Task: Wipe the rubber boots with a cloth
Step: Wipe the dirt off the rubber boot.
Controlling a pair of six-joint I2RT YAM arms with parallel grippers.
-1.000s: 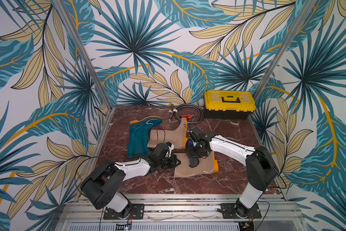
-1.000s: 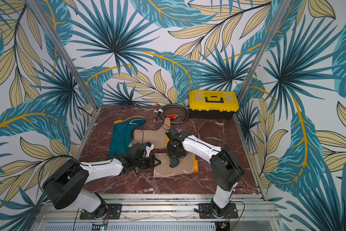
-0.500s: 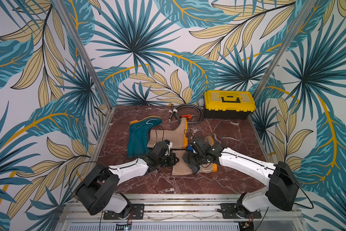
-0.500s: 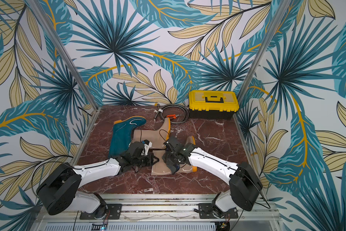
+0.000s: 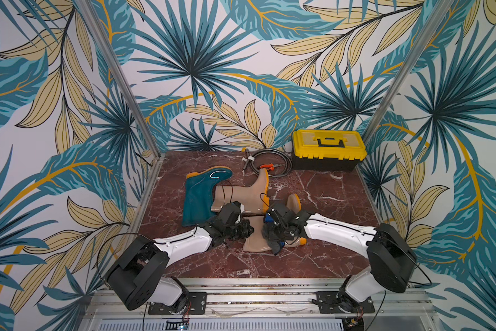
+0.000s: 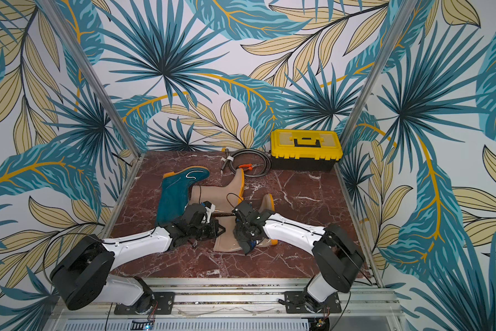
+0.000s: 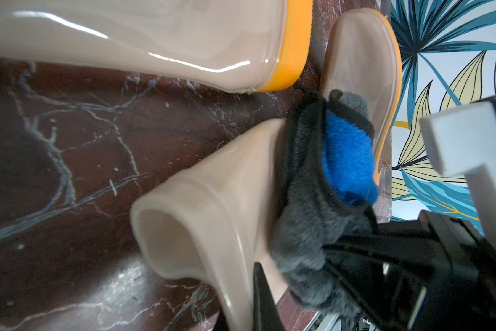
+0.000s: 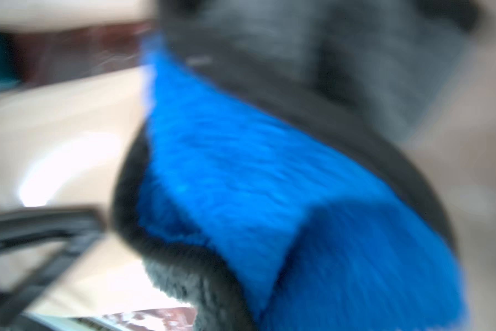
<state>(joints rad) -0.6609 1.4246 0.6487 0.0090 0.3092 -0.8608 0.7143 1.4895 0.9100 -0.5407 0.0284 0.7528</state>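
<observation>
The marble tabletop (image 5: 327, 200) carries three boots lying on their sides. The teal boot (image 5: 198, 197) is at the rear left, the far beige boot (image 5: 245, 195) is just beside it, and the near beige boot (image 7: 212, 200) lies in front, between both arms.

The left claw (image 5: 241, 229) is clenched at that boot's shaft, near the opening. Whether it pins the shaft cannot be told. The right claw (image 5: 275, 239) is clenched on the cloth (image 7: 347, 160), which lies against the near beige boot around the ankle.

Procedure: steady the shaft, press the cloth flat on the glossy rubber, stroke lengthwise, and avoid snagging the sole edge.
</observation>
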